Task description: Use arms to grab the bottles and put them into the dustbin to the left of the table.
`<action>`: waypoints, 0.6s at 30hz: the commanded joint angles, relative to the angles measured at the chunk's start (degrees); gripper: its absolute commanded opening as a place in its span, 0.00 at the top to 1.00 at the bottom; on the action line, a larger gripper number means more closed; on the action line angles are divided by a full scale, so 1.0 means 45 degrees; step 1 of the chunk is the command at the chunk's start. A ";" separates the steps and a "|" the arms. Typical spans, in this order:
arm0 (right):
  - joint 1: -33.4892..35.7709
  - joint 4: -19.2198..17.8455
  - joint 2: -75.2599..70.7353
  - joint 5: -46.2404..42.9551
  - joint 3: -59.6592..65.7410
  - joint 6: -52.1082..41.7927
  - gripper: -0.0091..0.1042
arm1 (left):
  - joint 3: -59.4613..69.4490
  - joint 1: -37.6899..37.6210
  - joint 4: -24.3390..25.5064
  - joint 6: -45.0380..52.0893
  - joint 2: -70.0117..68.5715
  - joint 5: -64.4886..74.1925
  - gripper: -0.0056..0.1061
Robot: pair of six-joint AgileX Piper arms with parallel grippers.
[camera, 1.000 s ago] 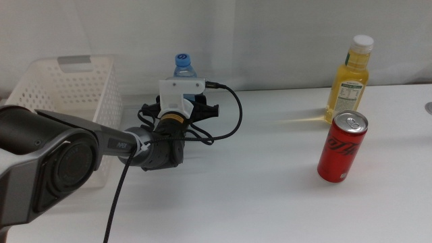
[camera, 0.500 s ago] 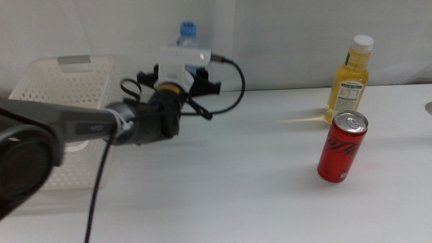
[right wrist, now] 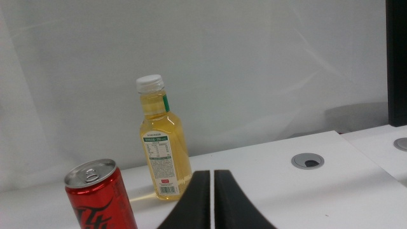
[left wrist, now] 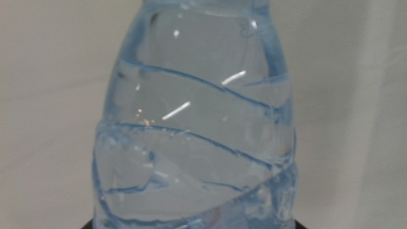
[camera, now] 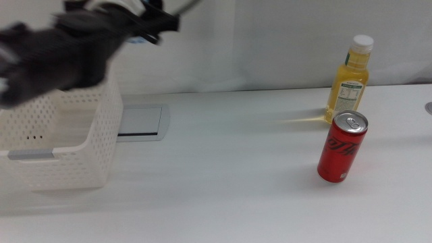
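Nearest the camera in the middle view stands a red can (camera: 342, 147) on the table (camera: 223, 182), unopened and upright, with black script on its side too small to read; it is no part of the job. Just behind it stands the juice bottle (camera: 349, 79), yellow with a white cap, its pale label carrying fine print and a green patch, none of it legible even from the right wrist view; it waits untouched, well apart from the bin. The right gripper (right wrist: 212, 202) is held still well above the table, facing that bottle from a distance, its 2 jaws pressed together with only a thin slit between, holding nothing.

Further left, the bin (camera: 64, 138) sits at the table's edge, beside a grey plate (camera: 140, 122). Above its far side the left gripper (camera: 138, 20) is a motion-blurred dark shape; the water bottle (left wrist: 194, 121) fills the left wrist view, so the grip on it seems firm, though the jaws themselves are barely seen. No label shows on it here.

The step in hand looks like carrying bottle 1 of 2 over the bin; next, the jaws should part once centred above the opening.
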 commanded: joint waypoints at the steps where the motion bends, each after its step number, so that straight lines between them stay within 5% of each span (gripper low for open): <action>1: -0.0055 0.0010 -0.0037 0.0029 0.0061 0.0000 0.94 | -0.0108 0.0593 -0.2087 0.2163 -0.0737 0.0383 0.97; 6: -0.0055 0.0010 -0.0037 0.0029 0.0061 0.0000 0.94 | -0.0054 0.1881 -0.5143 0.6180 -0.1369 0.0736 0.97; 18: -0.0055 0.0010 -0.0037 0.0029 0.0061 0.0000 0.94 | 0.0193 0.2724 -0.5143 0.7015 -0.1509 -0.0035 0.97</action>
